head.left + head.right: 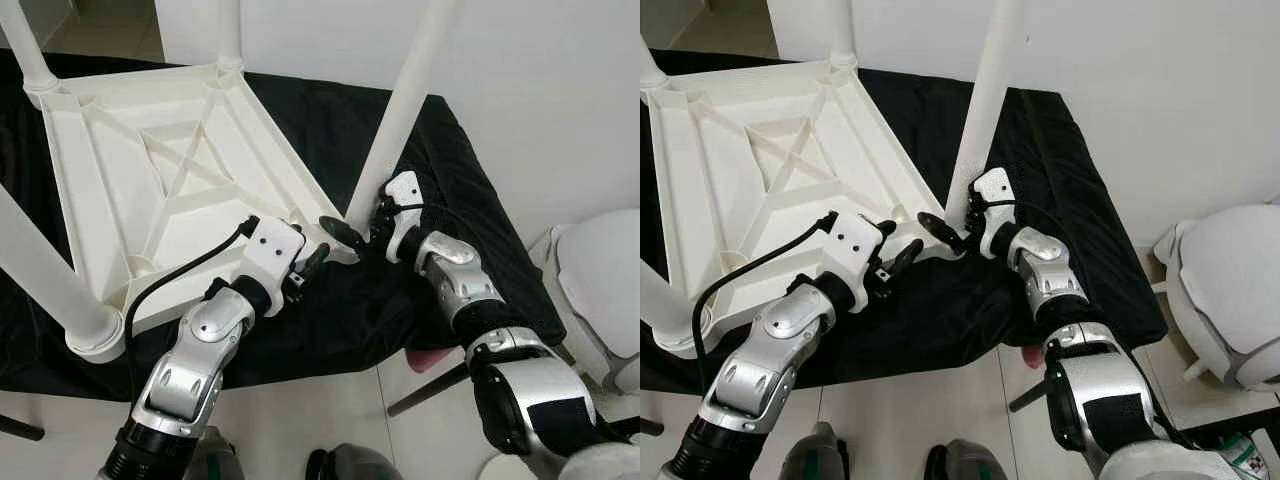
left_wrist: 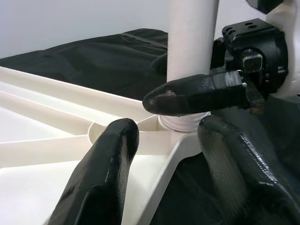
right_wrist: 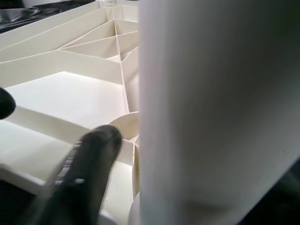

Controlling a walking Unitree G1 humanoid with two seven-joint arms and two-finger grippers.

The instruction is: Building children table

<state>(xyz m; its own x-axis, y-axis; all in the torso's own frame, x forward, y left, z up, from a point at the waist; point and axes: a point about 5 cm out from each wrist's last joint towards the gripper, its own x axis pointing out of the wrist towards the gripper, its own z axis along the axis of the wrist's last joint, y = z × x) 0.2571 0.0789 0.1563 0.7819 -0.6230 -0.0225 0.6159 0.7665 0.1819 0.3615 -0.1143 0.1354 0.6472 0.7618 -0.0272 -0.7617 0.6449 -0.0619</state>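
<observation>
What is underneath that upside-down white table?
A black cloth lies under the upside-down white table, spreading past its edges. The cloth hides whatever it is draped over.

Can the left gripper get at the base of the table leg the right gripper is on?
Probably yes. The left gripper sits open beside that table leg, with bare tabletop rim between; only the right gripper crowds the socket.

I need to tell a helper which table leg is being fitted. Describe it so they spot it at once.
A white tabletop lies upside down on a black cloth, legs pointing up. The leg in question rises from the corner nearest the robot's right side. It stands upright, with the right gripper at its base.
</observation>
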